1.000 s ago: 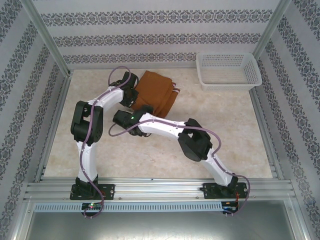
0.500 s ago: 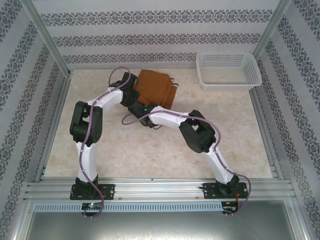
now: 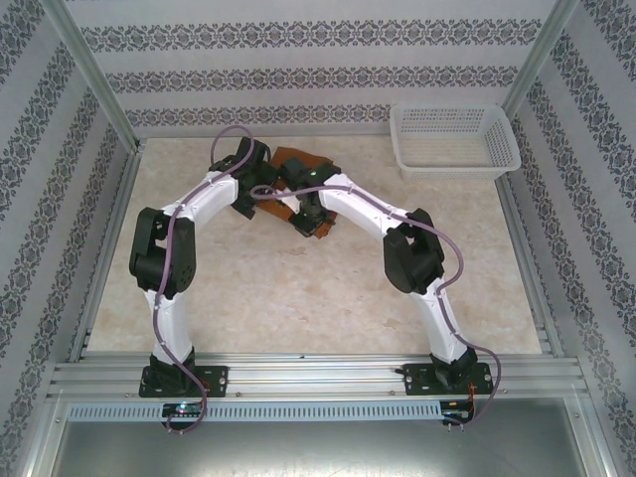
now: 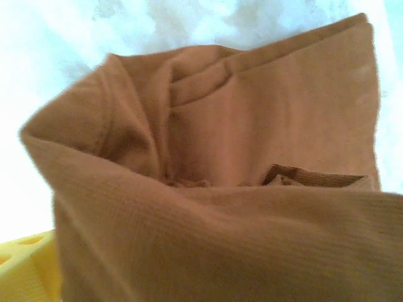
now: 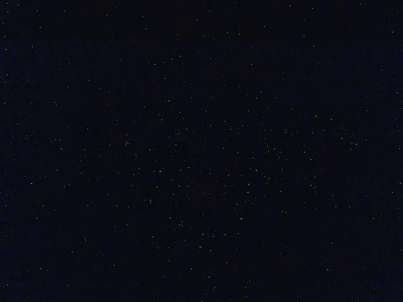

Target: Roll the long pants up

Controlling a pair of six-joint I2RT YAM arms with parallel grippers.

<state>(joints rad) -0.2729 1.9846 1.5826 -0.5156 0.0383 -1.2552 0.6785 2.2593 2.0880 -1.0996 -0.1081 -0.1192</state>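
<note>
The long pants (image 3: 298,158) are a rust-brown bunch at the far middle of the table, mostly under both arms. My left gripper (image 3: 261,189) sits at their left edge. In the left wrist view a thick fold of the pants (image 4: 239,239) lies across the jaws, and one yellow finger (image 4: 25,267) shows at the far lower left, standing wide. My right gripper (image 3: 310,213) points down into the cloth from the right. The right wrist view is black, so its jaws are hidden.
A white mesh basket (image 3: 455,141) stands at the back right corner. Patterned walls and metal rails close in the table (image 3: 298,308). Bare tabletop lies between the pants and the arm bases.
The right arm turned its gripper and closed it on the pants. The flat brown cloth has been gathered into a smaller bunch. The left arm shifted slightly left.
</note>
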